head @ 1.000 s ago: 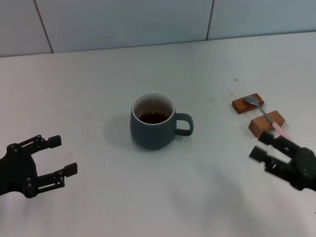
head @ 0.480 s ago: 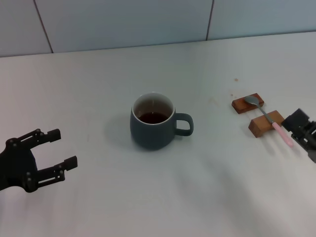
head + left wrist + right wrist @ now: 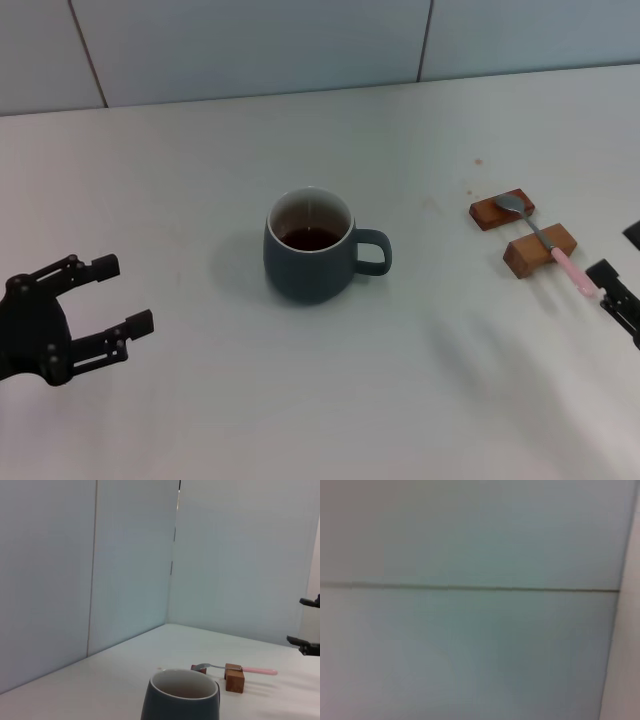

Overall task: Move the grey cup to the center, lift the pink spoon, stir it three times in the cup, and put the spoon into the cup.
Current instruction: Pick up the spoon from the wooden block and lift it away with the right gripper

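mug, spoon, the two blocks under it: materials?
Grey cup: looks like matte glazed ceramic, white inside. Pink spoon: shiny metal bowl and neck; pale pink handle, probably plastic. Near block and far block: brown, likely wood.

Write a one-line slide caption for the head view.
Grey cup stands mid-table, pink spoon rests across two wooden blocks; open left hand and right hand flank the table.
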`<act>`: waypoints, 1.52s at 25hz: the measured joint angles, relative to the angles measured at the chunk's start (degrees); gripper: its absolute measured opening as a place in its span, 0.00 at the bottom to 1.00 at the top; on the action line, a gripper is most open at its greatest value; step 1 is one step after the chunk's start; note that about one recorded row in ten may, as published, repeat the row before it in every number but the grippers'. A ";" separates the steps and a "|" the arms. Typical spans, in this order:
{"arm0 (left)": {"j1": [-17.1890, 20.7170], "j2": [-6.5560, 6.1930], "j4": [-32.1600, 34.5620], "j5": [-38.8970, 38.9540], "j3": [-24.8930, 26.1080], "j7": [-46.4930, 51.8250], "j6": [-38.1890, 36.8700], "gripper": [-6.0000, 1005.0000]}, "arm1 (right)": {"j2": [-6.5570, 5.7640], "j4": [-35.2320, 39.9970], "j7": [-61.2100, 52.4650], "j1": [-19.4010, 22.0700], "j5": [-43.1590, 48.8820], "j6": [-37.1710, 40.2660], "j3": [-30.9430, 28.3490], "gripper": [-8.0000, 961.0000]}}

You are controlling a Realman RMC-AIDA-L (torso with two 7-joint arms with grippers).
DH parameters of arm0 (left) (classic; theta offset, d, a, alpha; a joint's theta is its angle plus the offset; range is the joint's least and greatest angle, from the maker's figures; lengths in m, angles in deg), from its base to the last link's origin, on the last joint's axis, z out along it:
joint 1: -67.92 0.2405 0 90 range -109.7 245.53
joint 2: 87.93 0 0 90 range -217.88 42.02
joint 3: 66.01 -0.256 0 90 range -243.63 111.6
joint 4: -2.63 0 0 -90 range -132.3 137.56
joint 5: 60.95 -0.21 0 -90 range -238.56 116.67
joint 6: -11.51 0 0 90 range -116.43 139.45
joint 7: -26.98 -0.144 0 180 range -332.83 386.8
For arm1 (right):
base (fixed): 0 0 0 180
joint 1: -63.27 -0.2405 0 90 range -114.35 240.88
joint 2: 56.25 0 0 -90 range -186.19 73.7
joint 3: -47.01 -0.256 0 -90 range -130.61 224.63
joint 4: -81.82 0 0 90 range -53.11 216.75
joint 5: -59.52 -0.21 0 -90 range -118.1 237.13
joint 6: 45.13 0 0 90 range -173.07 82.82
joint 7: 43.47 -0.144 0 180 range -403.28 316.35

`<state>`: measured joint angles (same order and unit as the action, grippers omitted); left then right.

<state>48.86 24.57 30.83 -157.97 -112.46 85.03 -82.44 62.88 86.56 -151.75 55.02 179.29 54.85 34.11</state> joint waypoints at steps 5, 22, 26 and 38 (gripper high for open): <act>0.04 -0.06 0.02 0.00 0.35 0.01 -0.36 0.81 | 0.22 -0.55 -4.95 3.16 -0.35 -1.85 -2.85 0.85; 0.47 -0.16 0.27 -0.01 3.46 -0.03 -1.86 0.81 | -0.04 -0.69 -5.16 1.86 0.08 -11.28 -2.89 0.85; 0.70 -0.22 0.61 -0.01 4.70 -0.04 -2.33 0.81 | -0.10 -0.68 -5.25 1.15 1.24 -12.92 -2.83 0.85; 0.78 -0.43 0.63 -0.01 5.41 -0.22 -2.67 0.81 | -0.13 -0.70 -5.54 -0.83 2.66 -15.74 -2.83 0.85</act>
<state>49.64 24.14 31.46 -157.98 -107.04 84.81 -85.11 62.75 85.86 -157.28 54.19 181.95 39.12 31.28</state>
